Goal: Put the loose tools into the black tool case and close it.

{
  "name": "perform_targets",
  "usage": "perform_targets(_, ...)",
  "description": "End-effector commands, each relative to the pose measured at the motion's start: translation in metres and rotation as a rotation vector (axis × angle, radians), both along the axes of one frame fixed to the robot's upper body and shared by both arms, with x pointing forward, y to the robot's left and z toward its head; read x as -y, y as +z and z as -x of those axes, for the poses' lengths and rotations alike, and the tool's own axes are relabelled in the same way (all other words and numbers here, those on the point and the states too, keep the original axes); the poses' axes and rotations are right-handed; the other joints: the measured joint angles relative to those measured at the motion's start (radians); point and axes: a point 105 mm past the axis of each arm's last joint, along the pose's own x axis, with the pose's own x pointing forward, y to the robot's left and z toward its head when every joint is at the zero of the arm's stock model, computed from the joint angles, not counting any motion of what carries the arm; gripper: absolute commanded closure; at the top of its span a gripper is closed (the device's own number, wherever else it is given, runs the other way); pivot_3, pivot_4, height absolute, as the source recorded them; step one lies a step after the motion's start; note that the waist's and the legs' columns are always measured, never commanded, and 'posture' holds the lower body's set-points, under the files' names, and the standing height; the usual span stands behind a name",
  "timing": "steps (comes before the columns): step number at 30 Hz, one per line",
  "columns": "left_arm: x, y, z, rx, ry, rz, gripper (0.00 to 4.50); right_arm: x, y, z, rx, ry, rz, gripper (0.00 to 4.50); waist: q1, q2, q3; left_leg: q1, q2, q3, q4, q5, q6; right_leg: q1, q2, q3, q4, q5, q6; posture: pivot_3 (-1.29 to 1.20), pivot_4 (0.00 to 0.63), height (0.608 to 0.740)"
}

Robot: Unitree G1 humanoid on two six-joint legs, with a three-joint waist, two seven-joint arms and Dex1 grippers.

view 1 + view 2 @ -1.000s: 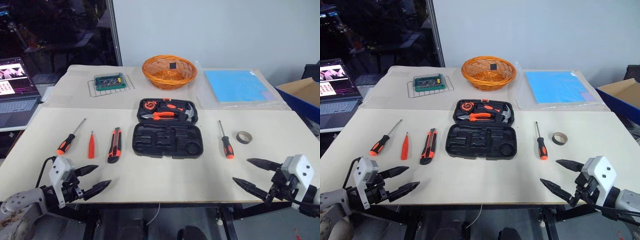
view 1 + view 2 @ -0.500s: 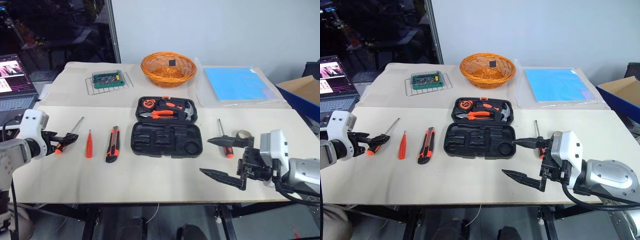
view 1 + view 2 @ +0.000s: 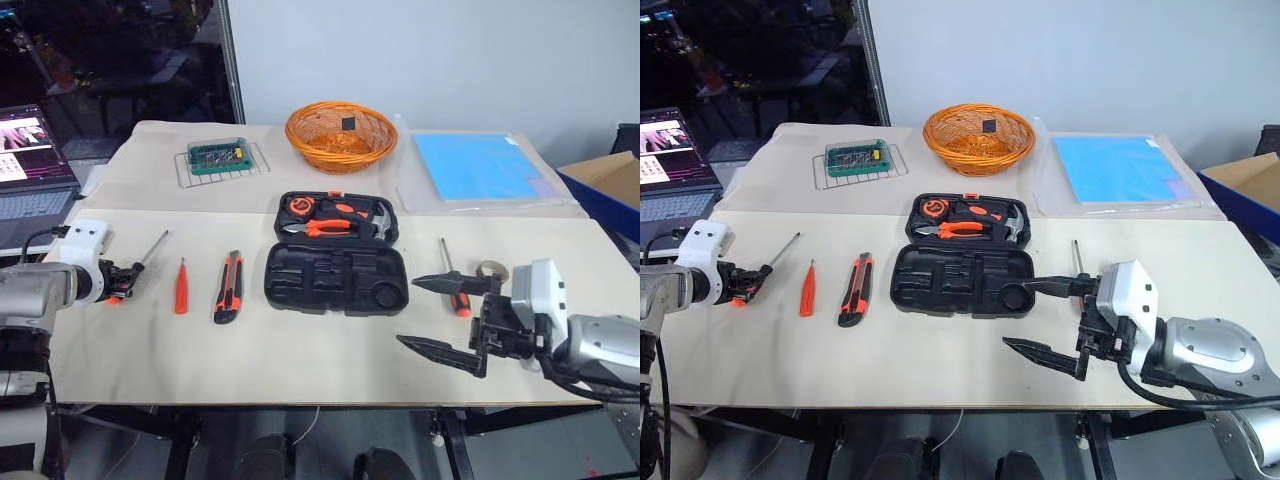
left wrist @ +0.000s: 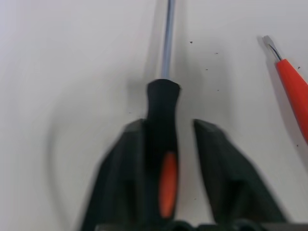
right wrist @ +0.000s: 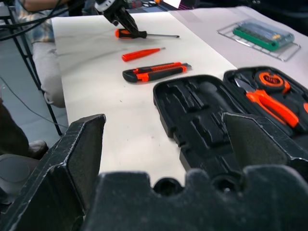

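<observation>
- The left gripper (image 4: pixel 168 159) has its fingers (image 4: pixel 120 168) closing on the handle of the far-left long screwdriver (image 3: pixel 135 267) (the handle sits between the pads, the steel shaft running out ahead), and the tool looks as if it is lying on the surface (image 3: pixel 300 350).
- The right gripper (image 3: pixel 445 315) hovers with its fingers spread wide and nothing between them, at about 4 o'clock from the black tool case (image 3: pixel 335 280).
- Handling, as a judgement: each screwdriver is stiff, light and thin, so it should lift easily but may pivot or roll; the ribbed handle at one end is the place to hold, not the smooth shaft.
- The utility knife (image 3: pixel 229 288) is flat and blocky; grip across its narrow sides at mid-length.
- The short red-orange screwdriver (image 3: pixel 181 290) is small and slim, so it may slip from a loose pinch.
- Looks: long screwdrivers have black handles with orange insets; the knife is orange and black.
- Places: the knife lies at 9 o'clock of the case, the short screwdriver beyond it, then the far-left long one; the second long screwdriver (image 3: pixel 453 283) lies at 3 o'clock, just behind the right fingers.
- The case lies open, its near half showing bare moulded recesses, its far half holding pliers (image 3: pixel 325 228) and a hammer (image 3: pixel 375 222).
</observation>
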Motion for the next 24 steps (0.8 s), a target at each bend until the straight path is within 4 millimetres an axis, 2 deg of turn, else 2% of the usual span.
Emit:
perform_targets(1,0.007,0.009,-0.007,0.070,-0.027,0.038,4.36,0.006,0.012,-0.002,0.080,-0.042,-0.021,0.00,-0.001,0.000,0.000,0.000,0.000,0.000,0.000,0.000,-0.001,0.000,0.000,0.000,0.001,0.000,0.000,0.00,0.150,0.740)
perform_targets(3,0.010,0.020,-0.010,0.130,-0.055,0.074,4.36,0.005,0.013,-0.006,0.088,-0.056,-0.034,0.00,-0.005,-0.001,0.001,0.000,0.001,0.000,0.000,0.001,-0.004,-0.001,0.000,0.001,0.001,0.002,-0.001,0.00,0.150,0.740)
perform_targets(5,0.028,0.038,-0.010,0.208,-0.149,0.147,4.36,0.002,0.013,-0.005,0.093,-0.038,-0.044,0.00,-0.011,-0.002,0.001,0.000,0.001,-0.001,0.000,0.002,-0.006,-0.001,0.000,0.001,0.001,0.003,-0.001,0.00,0.150,0.740)
perform_targets(7,0.035,0.051,-0.007,0.245,-0.189,0.191,4.36,-0.004,0.013,-0.005,0.096,-0.019,-0.041,0.00,-0.014,-0.003,0.001,-0.003,0.001,-0.001,0.000,0.002,-0.006,-0.002,0.000,0.001,0.001,0.004,-0.001,0.00,0.150,0.740)
perform_targets(10,0.025,0.047,-0.001,0.213,-0.143,0.148,4.36,-0.004,0.011,-0.010,0.105,-0.011,-0.033,0.00,-0.016,-0.003,0.001,-0.005,0.001,-0.001,0.000,0.004,-0.002,-0.005,0.000,0.001,0.000,0.004,-0.001,0.00,0.150,0.740)
perform_targets(14,0.007,0.035,0.002,0.155,-0.059,0.021,3.25,-0.010,0.013,-0.012,0.116,0.013,-0.036,0.00,-0.024,-0.003,0.001,-0.005,0.001,0.000,0.000,0.006,0.002,-0.006,0.003,0.000,0.001,0.004,-0.001,0.00,0.150,0.740)
perform_targets(17,-0.003,0.030,-0.001,0.135,-0.024,-0.013,2.02,-0.014,0.012,-0.010,0.109,0.032,-0.037,0.00,-0.021,-0.003,0.001,-0.005,0.001,0.000,0.000,0.007,0.002,-0.007,0.003,0.000,0.003,0.004,-0.001,0.00,0.150,0.740)
perform_targets(21,-0.011,0.020,-0.007,0.095,-0.002,-0.001,0.61,-0.019,0.008,-0.011,0.085,0.047,-0.036,0.00,-0.012,-0.005,0.002,-0.005,0.001,0.001,0.000,0.007,0.002,-0.009,0.003,0.000,0.005,0.004,-0.001,0.00,0.150,0.740)
perform_targets(23,-0.012,0.010,-0.007,0.042,-0.021,-0.012,0.04,-0.022,0.006,-0.013,0.077,0.049,-0.027,0.00,-0.011,-0.005,0.002,-0.006,0.001,0.001,0.000,0.008,0.002,-0.012,0.003,0.000,0.006,0.004,-0.001,0.00,0.150,0.740)
perform_targets(24,-0.012,0.003,-0.006,0.017,-0.026,-0.018,0.04,-0.023,0.005,-0.013,0.077,0.050,-0.025,0.00,-0.012,-0.005,0.002,-0.006,0.000,0.002,0.000,0.008,0.002,-0.012,0.003,0.000,0.007,0.004,-0.001,0.00,0.150,0.740)
